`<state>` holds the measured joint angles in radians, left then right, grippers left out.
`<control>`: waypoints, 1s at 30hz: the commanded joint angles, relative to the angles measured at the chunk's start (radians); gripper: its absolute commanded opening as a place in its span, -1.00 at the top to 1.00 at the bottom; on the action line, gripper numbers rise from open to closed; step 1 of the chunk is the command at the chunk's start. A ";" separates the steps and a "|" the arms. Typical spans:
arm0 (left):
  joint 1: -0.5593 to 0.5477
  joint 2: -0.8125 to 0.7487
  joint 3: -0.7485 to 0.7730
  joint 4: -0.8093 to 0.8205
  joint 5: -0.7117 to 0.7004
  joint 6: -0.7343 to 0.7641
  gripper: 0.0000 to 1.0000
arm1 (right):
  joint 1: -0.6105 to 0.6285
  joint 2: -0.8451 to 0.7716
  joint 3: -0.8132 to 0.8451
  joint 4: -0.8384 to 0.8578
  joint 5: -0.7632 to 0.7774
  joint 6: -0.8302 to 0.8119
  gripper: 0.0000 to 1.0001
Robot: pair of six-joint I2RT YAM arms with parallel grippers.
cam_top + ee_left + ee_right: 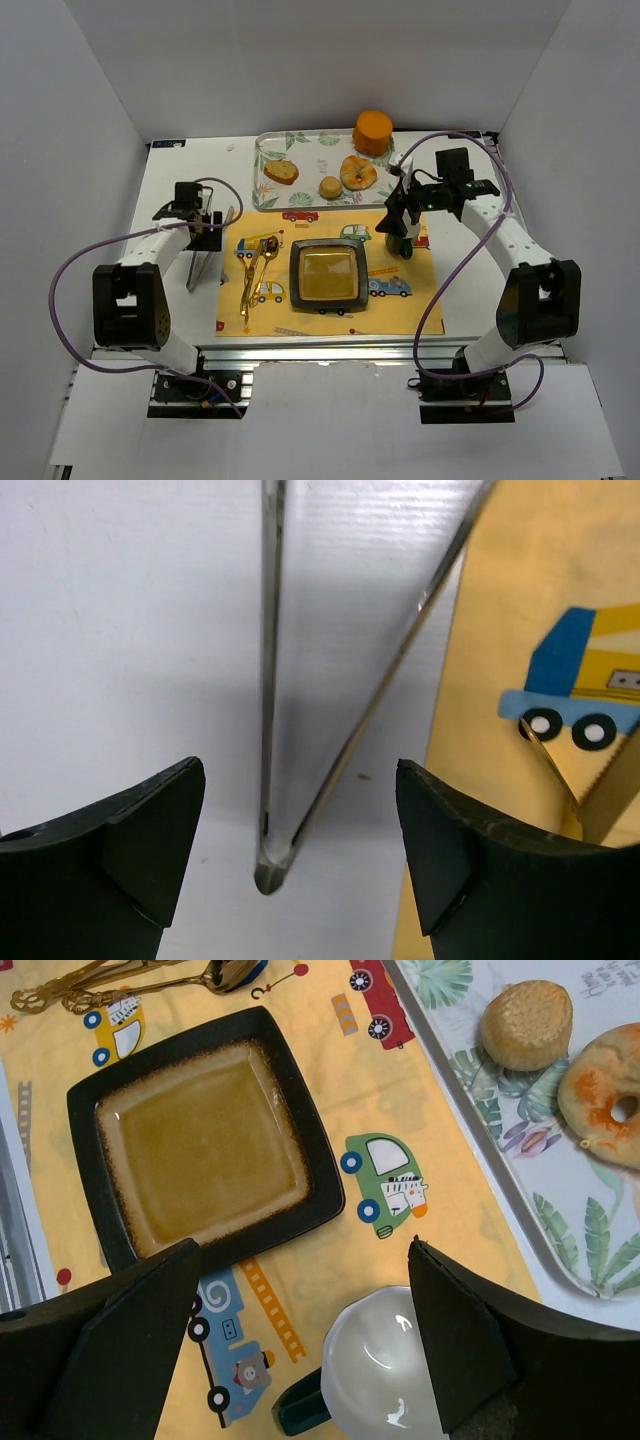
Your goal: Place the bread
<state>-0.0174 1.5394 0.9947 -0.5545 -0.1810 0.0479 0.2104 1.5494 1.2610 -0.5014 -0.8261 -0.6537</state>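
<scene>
Bread status: the small oval toasted slice with dark crust and tan face lies flat at the left end of the white leaf-print rectangular tray, with neither arm near it. The same tray holds the small round pale bun and the orange-flecked ring bagel to its right, so the target is the leftmost item, apart from both. Left gripper: fingers wide apart, straddling the hinge end of the thin polished steel tongs, which lie flat on the white table just off the edge of the yellow vehicle-print placemat. No contact visible on either side. My read: it's lined up to grab the tongs, a sensible tool for lifting a rough, crumbly slice. Right gripper: also spread, nothing held, hovering above the glossy white-lined cup with dark green handle at the mat's right side, near the tray's edge; looks parked, not engaged. Likely destination is the square black-rimmed, amber-glazed ceramic plate at the mat's centre: smooth, shallow, nothing on it. Gold-coloured metal cutlery lies on the mat left of the plate. Risk: the tongs are thin, slick and low on the table, so hard to pinch squarely.
</scene>
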 commanded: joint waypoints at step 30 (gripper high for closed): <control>0.122 0.111 -0.093 0.183 0.187 0.018 0.65 | -0.057 -0.049 -0.002 0.053 -0.051 0.054 -0.77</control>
<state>0.1047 1.6474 0.8913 -0.3187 0.0360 0.0887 0.1635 1.5433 1.2453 -0.4881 -0.8417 -0.6224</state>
